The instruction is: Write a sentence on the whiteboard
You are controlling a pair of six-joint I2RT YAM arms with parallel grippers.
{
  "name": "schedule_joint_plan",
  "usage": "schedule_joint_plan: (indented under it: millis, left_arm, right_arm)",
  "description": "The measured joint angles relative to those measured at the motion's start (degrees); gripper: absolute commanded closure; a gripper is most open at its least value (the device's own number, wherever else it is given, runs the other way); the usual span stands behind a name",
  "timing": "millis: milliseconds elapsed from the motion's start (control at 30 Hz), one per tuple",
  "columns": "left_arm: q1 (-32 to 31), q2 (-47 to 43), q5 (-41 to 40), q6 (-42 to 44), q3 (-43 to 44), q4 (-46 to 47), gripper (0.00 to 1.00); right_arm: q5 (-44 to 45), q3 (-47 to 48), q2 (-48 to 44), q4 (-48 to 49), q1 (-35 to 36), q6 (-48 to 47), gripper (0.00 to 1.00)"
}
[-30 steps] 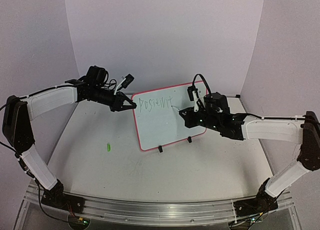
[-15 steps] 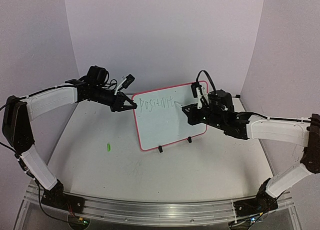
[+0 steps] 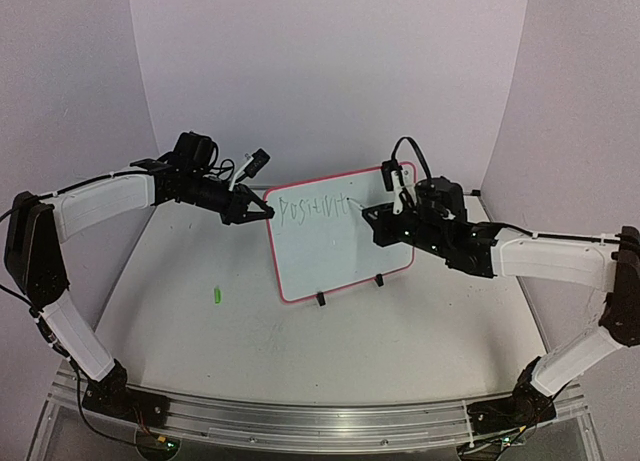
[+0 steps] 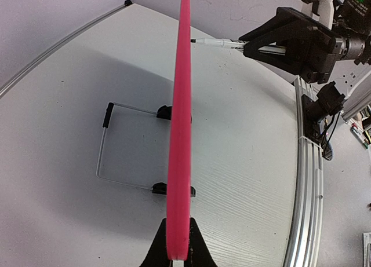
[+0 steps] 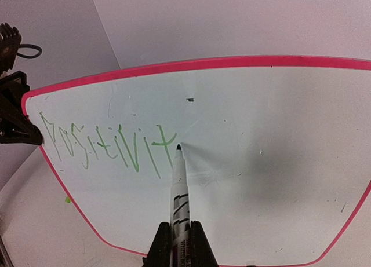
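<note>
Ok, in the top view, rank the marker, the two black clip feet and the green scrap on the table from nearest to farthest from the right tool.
1. Marker: clamped in the right tool.
2. Clip foot on the right arm's side: just in front of the tool.
3. Other clip foot: further left.
4. Green scrap: far over on the left arm's side.

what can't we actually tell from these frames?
Top view: the sentence is too small and faint to read.
Left wrist view: the whiteboard is edge-on, so its writing face is hidden.
Right wrist view: whether the marker tip touches the board, since it is seen head-on. The right claw cuts off the marker's label.
Top view: the green speck is too small to identify.
</note>
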Motion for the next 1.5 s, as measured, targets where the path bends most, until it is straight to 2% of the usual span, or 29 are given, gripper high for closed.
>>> schedule_joint_plan:
  millis: [1500]
  left_arm:
    - [-0.1, 0.0, -0.3, -0.1, 0.0, 0.0, 1.0]
  right_arm:
    - [3.3, -1.6, 0.9, 0.5, 0.1, 1.8, 1.0]
